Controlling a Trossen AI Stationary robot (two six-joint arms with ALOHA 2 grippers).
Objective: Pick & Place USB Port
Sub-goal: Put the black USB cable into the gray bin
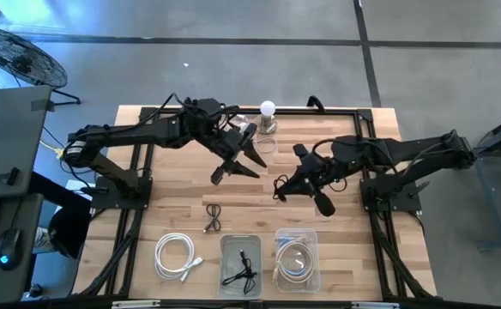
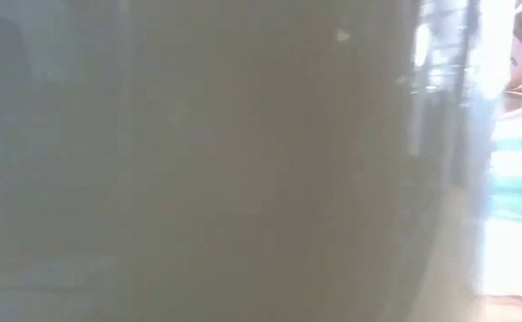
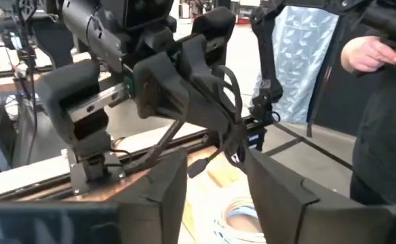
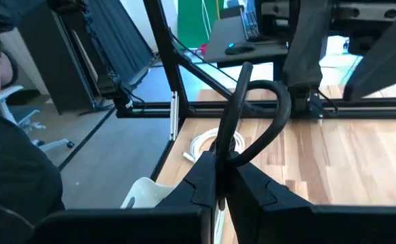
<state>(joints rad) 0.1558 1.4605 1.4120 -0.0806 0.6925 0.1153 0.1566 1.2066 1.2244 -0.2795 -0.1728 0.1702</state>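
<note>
My right gripper (image 1: 285,186) is above the middle of the table, shut on a thin black USB cable (image 4: 252,102). It also shows in the left wrist view (image 3: 228,135), with the cable dangling from it. My left gripper (image 1: 238,168) is open and empty, held above the table a little to the left of and beyond the right one, and its fingers (image 3: 164,196) point toward it. A second black cable (image 1: 214,216) lies loose on the wood. The low view is blocked by a blur. My right gripper pinches the black cable between its two shut fingers (image 4: 205,179), at a doubled stretch (image 4: 226,152). A loop (image 4: 272,102) of it stands out past the fingertips. The fingers slant down from the table's right side. The cable's loose ends hang slack below (image 3: 235,157).
A coiled white cable (image 1: 178,256) lies at the near left. Two clear bins stand at the near edge: one (image 1: 239,264) holds a black cable, the other (image 1: 296,257) a white coil. A bulb-topped object (image 1: 268,116) stands at the far edge. A person (image 3: 381,102) stands at the near side of the table.
</note>
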